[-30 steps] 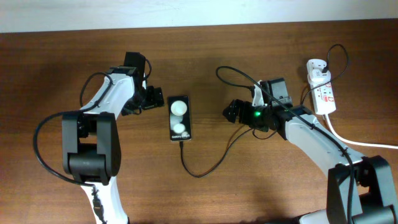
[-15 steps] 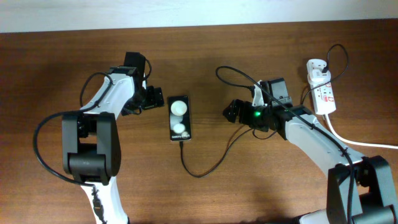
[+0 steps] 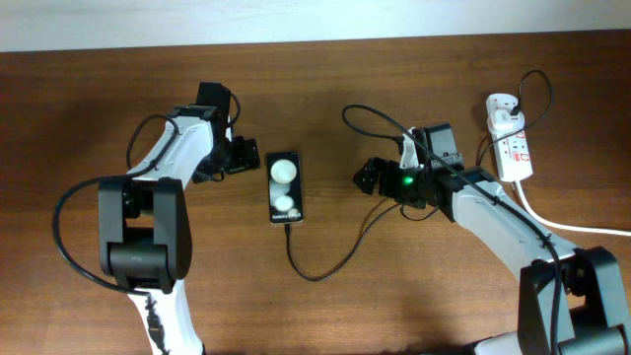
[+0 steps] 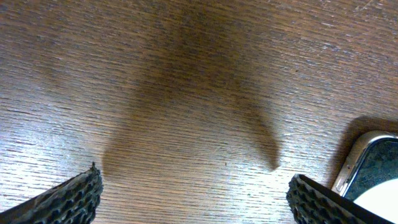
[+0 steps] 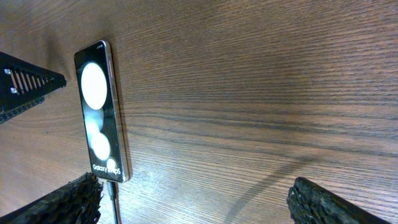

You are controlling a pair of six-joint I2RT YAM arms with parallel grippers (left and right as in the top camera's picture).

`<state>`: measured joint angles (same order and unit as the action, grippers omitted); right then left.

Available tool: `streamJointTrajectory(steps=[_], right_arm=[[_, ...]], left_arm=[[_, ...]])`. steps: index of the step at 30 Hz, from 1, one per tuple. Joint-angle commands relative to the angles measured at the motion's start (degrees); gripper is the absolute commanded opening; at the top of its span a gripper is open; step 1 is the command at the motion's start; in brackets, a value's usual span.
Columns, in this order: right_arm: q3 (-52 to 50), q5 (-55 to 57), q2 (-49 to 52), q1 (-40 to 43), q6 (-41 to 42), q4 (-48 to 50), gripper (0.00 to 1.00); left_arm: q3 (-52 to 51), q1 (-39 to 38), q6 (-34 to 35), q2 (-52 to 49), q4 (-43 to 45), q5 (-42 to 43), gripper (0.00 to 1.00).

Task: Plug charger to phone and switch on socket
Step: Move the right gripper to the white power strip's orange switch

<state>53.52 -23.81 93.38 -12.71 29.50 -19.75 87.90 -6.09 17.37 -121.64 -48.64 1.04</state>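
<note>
The phone lies flat on the wood table, with two white glints on its face. It also shows in the right wrist view, and one corner shows in the left wrist view. The charger cable has its plug tip at the phone's lettered end. The cable loops right to a white adapter on the socket strip. My left gripper is open and empty just left of the phone. My right gripper is open and empty, right of the phone.
The strip's thick white cord runs off the right edge. The black cable passes under my right arm and arcs behind it. My left gripper's finger shows in the right wrist view.
</note>
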Motion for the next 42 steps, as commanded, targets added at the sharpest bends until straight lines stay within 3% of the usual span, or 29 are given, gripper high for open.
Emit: streamJointTrajectory(steps=[1,22,23,25,27,29,31,32,33,35,42], right_arm=[[0.15,0.72,-0.28,0.26,-0.74,0.02,0.99],[0.15,-0.70,-0.28,0.33,-0.57,-1.46,0.99],[0.17,-2.73,-0.31,0.44,-0.57,-0.81,0.80],[1.14,-5.18,-0.39,0.76,-0.55,-1.38,0.04],[6.80,-4.68,-0.46,1.53,-1.27,-7.23,0.04],[18.58,-0.46,-0.46,4.24,-4.61,-20.37,0.04],[30.69,11.17,-0.46,8.44,-7.28,-34.36,0.43],[34.16,16.13,-0.46,10.32,-8.31,-38.32,0.75],[36.44,21.44,-0.46,12.68,-8.28,-41.07,0.99],[36.65,27.39,-0.15,18.32,-8.28,-41.86,0.99],[36.37,27.50,11.85,36.11,-8.26,-38.71,0.99]], left_arm=[[1.07,-0.13,-0.24,-0.39,-0.07,-0.42,0.99],[1.07,-0.13,-0.24,-0.39,-0.07,-0.42,0.99],[1.07,-0.13,-0.24,-0.39,-0.07,-0.42,0.99],[1.07,-0.13,-0.24,-0.39,-0.07,-0.42,0.99],[1.07,-0.13,-0.24,-0.39,-0.07,-0.42,0.99],[1.07,-0.13,-0.24,-0.39,-0.07,-0.42,0.99],[1.07,-0.13,-0.24,-0.39,-0.07,-0.42,0.99],[1.07,-0.13,-0.24,-0.39,-0.07,-0.42,0.99],[1.07,-0.13,-0.24,-0.39,-0.07,-0.42,0.99],[1.07,-0.13,-0.24,-0.39,-0.07,-0.42,0.99],[1.07,-0.13,-0.24,-0.39,-0.04,-0.42,0.99]])
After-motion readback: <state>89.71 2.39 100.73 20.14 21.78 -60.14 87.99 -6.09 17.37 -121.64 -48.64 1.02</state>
